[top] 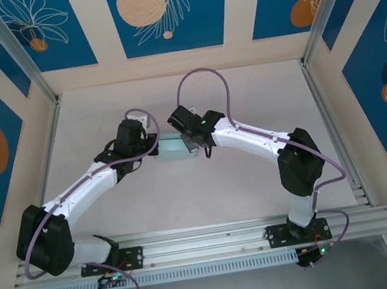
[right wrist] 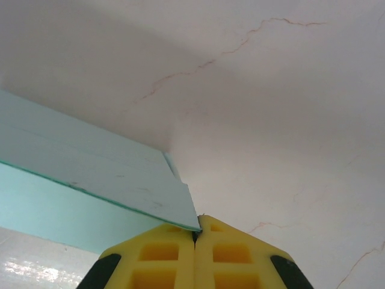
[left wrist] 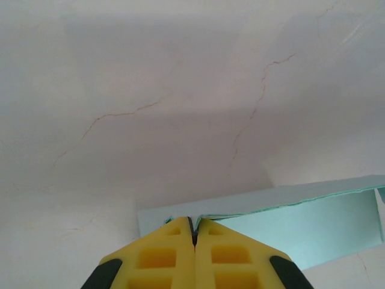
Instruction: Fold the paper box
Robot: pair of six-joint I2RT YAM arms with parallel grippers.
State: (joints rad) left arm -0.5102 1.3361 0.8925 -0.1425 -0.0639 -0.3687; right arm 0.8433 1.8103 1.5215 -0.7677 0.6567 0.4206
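While the left tool (left wrist: 194,221) is pinched tight on the left edge of the paper box (top: 175,148), near the middle of the desk (top: 244,95), the right tool (right wrist: 196,232) clamps its right corner. The box seems half-opened, with bare desk on every side.

The paper box (top: 177,147), pale light-blue thin card, sits mid-workspace as a partly folded shell, one side open onto its hollow; the left gripper (left wrist: 194,220) and right gripper (right wrist: 197,231) pinch opposite edges.
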